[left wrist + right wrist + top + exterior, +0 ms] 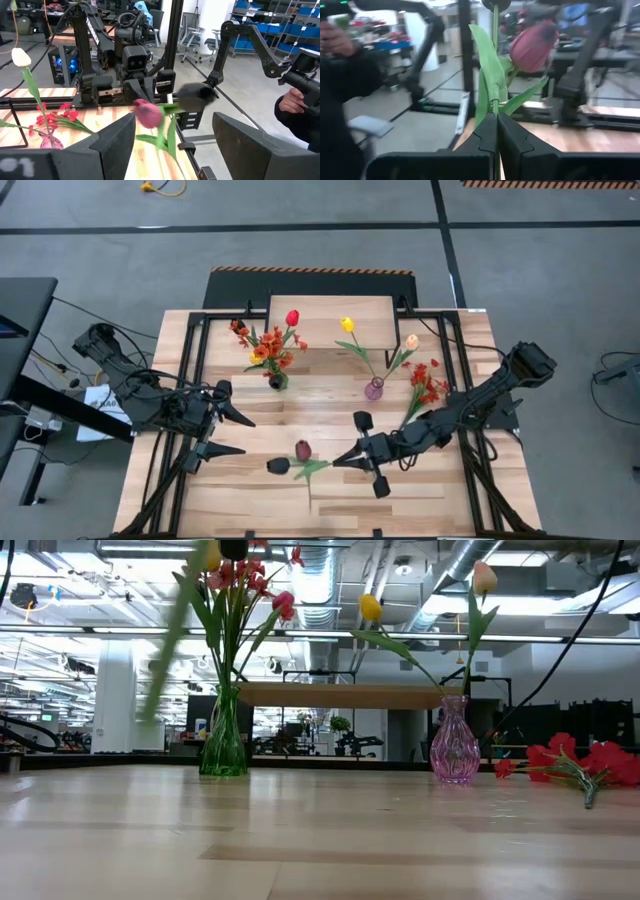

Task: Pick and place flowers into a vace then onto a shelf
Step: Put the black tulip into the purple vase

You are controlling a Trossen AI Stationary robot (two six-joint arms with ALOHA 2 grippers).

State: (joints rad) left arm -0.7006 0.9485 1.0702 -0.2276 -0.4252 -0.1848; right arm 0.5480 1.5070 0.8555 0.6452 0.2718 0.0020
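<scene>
Right gripper [338, 463] clenched on maroon & black tulips [303, 450], w/ left gripper [243, 436] at its 9 o'clock, jaws wide, empty.

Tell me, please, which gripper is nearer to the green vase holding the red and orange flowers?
Left. The left gripper, open, sits just front-left of the green vase. The right gripper, shut on tulip stems, is farther, toward the table's front centre.

Bright, even overhead light; ceiling strip lights [120, 628] glare in the low view. The dark maroon tulip [148, 114] is motion-blurred in both wrist views.
</scene>
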